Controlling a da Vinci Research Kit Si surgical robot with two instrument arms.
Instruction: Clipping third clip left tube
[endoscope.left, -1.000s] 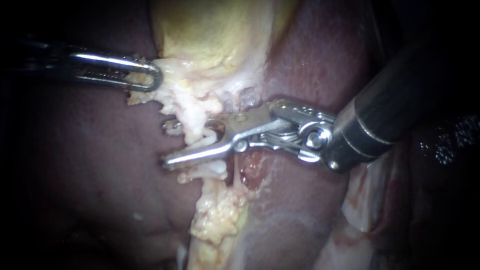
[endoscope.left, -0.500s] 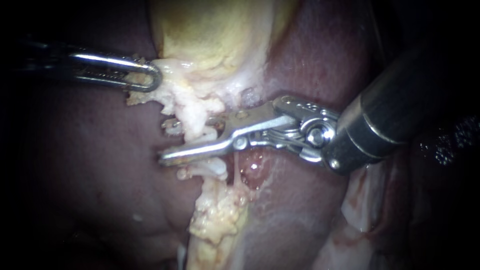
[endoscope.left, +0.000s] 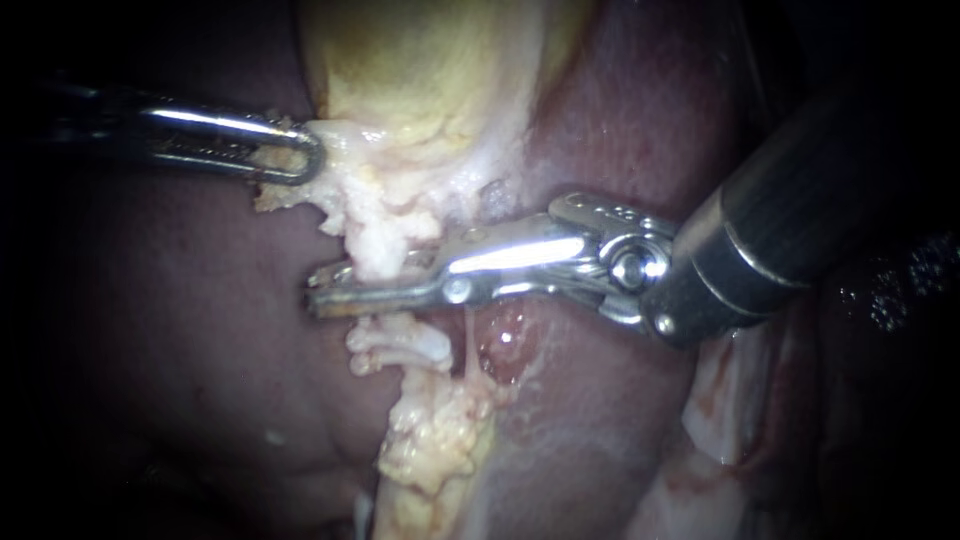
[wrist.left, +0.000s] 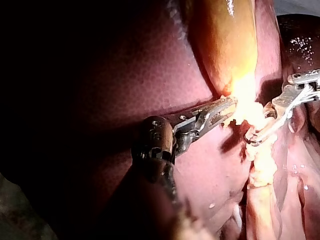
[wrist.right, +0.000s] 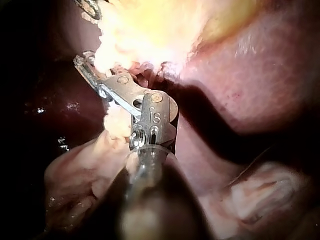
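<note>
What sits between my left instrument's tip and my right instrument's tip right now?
Only lumpy pale tissue hanging below the gallbladder; the endoscope view shows it bridging left instrument and right instrument.

The liver (endoscope.left: 200, 350) fills most of the scene, dark red-brown, smooth and wet. At the far middle lies the gallbladder (endoscope.left: 420, 70), yellowish and rounded. From its near edge a lumpy band of whitish-yellow fatty tissue (endoscope.left: 435, 440) runs toward the near side. Just right of that band a raw red patch (endoscope.left: 505, 345) glistens on the liver. At the near right lie pale pinkish folds of tissue (endoscope.left: 740, 400).
</note>
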